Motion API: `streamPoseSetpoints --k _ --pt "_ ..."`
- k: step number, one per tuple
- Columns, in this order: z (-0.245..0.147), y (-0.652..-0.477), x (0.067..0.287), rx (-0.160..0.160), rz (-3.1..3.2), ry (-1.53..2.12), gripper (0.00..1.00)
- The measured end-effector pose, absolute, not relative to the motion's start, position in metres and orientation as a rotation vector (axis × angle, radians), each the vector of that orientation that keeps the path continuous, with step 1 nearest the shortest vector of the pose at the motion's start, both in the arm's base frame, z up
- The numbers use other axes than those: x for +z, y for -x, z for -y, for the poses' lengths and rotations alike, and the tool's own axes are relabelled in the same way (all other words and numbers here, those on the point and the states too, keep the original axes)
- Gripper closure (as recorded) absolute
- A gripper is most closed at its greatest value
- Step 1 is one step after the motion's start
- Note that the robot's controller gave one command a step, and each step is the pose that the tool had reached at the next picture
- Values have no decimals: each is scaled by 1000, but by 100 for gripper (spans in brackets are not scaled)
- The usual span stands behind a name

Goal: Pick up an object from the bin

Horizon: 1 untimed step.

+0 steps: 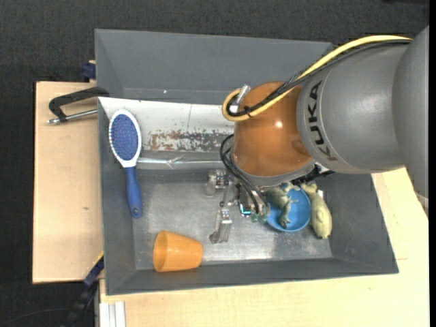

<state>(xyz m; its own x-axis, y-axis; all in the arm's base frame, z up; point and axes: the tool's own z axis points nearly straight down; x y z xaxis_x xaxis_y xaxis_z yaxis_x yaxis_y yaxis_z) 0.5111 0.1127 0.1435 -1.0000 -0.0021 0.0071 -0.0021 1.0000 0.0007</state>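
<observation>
Bin (204, 60) holds a blue hairbrush (126, 142) at left; an orange cup (176, 251) in front; a blue-and-yellow heap (300, 213) at right; gripper (219, 206) mid-bin, released, grasping nothing.

I'm seeing a fat grey arm (371, 107), black KUKA lettering (315, 125) on its side, glossy orange dome cover (269, 131) at the wrist, yellow cable (340, 50) beside a black one looping in, bare-metal gripper (221, 213) underneath.
</observation>
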Motion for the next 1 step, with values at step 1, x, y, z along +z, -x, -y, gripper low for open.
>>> streamPoseSetpoints --k 1 --pt "-173 -501 90 0 3132 -172 0"
